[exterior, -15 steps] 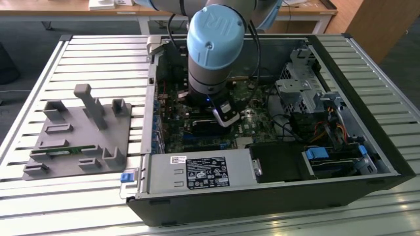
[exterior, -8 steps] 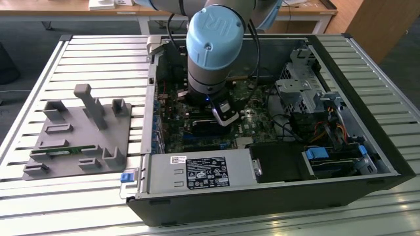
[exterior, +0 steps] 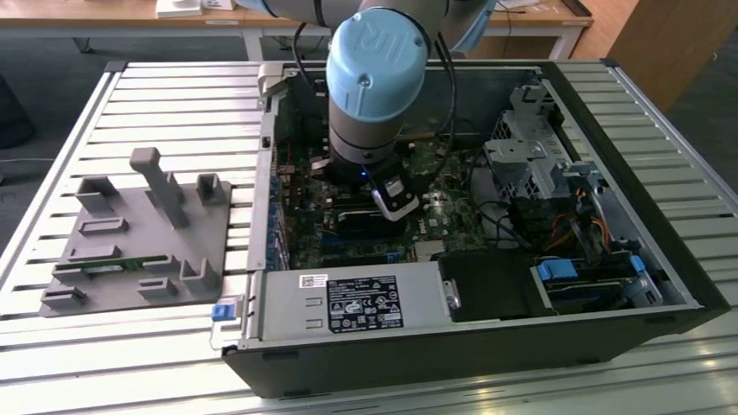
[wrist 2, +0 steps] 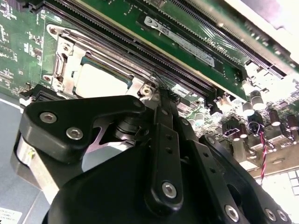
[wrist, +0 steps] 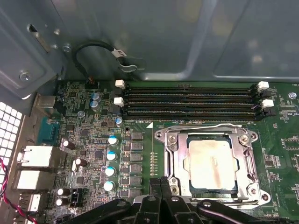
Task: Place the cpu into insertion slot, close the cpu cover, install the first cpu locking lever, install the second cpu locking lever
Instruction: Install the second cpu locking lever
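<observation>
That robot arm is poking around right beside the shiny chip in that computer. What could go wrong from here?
1. The black tool sits tight against the edge of the silvery metal cover frame, which lies over the dull silver square chip; a slip might scrape or bend it.
2. The small blue-topped cylindrical capacitors and the long black memory slots stand close by, so a sideways move could knock them.

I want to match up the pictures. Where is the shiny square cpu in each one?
Exterior view: the arm's body stands in front of that part of the green board.
First wrist view: the cpu lies in its socket, framed by the cpu cover, below the memory slots.
Second wrist view: the cpu sits just beyond the gripper.
Shared landmark: the long black memory slots.
</observation>
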You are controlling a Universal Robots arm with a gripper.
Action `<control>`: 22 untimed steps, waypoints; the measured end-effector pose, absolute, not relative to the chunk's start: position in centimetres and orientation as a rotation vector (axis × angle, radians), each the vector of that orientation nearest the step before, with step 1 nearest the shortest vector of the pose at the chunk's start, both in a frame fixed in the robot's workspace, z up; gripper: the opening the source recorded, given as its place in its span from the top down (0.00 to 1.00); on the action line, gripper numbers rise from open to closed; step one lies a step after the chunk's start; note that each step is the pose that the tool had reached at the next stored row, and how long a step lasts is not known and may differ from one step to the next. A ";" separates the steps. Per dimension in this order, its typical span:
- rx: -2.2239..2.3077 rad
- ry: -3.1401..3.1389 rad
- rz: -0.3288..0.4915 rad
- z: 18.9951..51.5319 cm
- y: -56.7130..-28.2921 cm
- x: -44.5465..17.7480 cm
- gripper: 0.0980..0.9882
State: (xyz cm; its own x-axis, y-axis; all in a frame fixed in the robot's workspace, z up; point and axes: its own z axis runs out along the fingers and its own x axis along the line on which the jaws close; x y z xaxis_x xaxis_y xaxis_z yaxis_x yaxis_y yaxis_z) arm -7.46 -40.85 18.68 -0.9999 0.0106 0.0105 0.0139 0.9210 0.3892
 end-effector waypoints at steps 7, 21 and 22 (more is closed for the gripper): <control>-0.020 -3.071 -0.622 18.5 -40.9 -7.5 0.99; -0.020 -3.070 -0.627 19.9 -40.8 -7.5 0.99; -0.020 -3.070 -0.627 20.1 -40.8 -7.5 0.99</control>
State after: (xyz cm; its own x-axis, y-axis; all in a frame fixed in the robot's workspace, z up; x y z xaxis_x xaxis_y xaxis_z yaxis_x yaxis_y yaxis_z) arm -7.48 -40.84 20.06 -0.9999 0.0106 0.0105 0.0138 0.9198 0.3920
